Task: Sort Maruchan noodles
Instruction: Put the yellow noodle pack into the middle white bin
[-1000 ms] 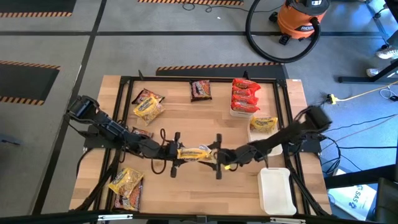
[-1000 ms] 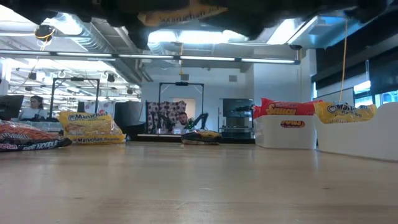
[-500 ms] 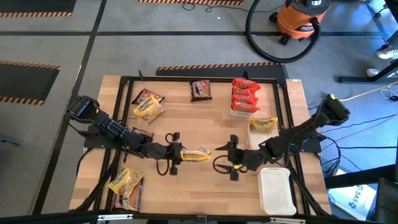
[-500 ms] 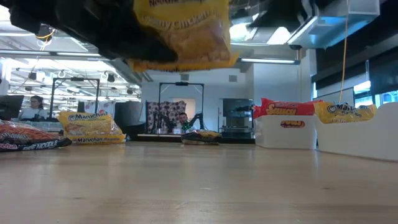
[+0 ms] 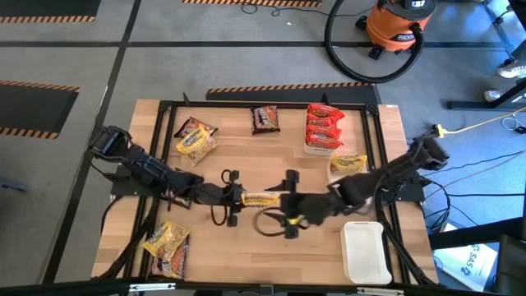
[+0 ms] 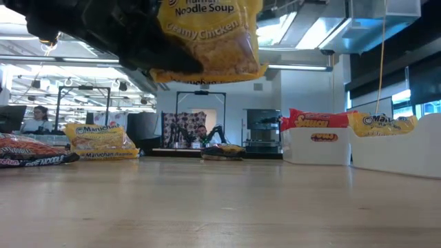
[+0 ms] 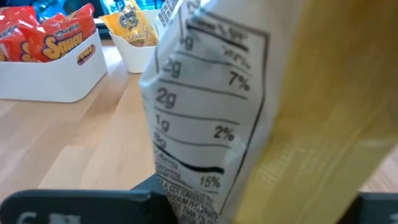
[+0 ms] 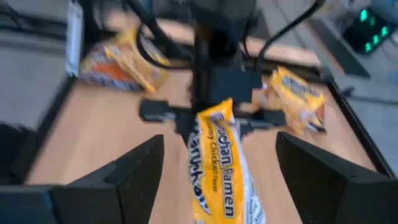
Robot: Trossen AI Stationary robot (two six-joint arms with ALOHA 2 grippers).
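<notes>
Yellow film packet [image 5: 260, 199], creamy chicken by the print in the low view, is held off the table [image 5: 271, 152] over about its middle. Left gripper [image 5: 233, 197] is clamped on the end toward the left edge; its wrist view shows the nutrition panel right against the fingers.

Handling, my read: light, thin slick wrapper over a brittle noodle block. Wrapper will crinkle and slip; the block could crack under a hard pinch. Best purchase looks like the crimped end seam or a flat grip across the short width, not the bulging middle.

Right gripper [image 5: 288, 205] sits at the packet's free end, toward the right edge. Its wrist view shows the packet [image 8: 222, 162] running lengthwise into the gap, fingers [image 8: 134, 171] spread wide either side and not touching it. Looks like a hand-over not yet closed.

Elsewhere:
- red packets [image 5: 322, 126] stacked in a tray [image 5: 315, 150] near the far right corner
- one yellow packet [image 5: 348, 164] in the tray beside it
- empty tray [image 5: 366, 251] at the near right corner
- loose packets [image 5: 195, 138] near the far left, more [image 5: 167, 245] near the near left corner
- dark one [image 5: 265, 118] at the far edge
</notes>
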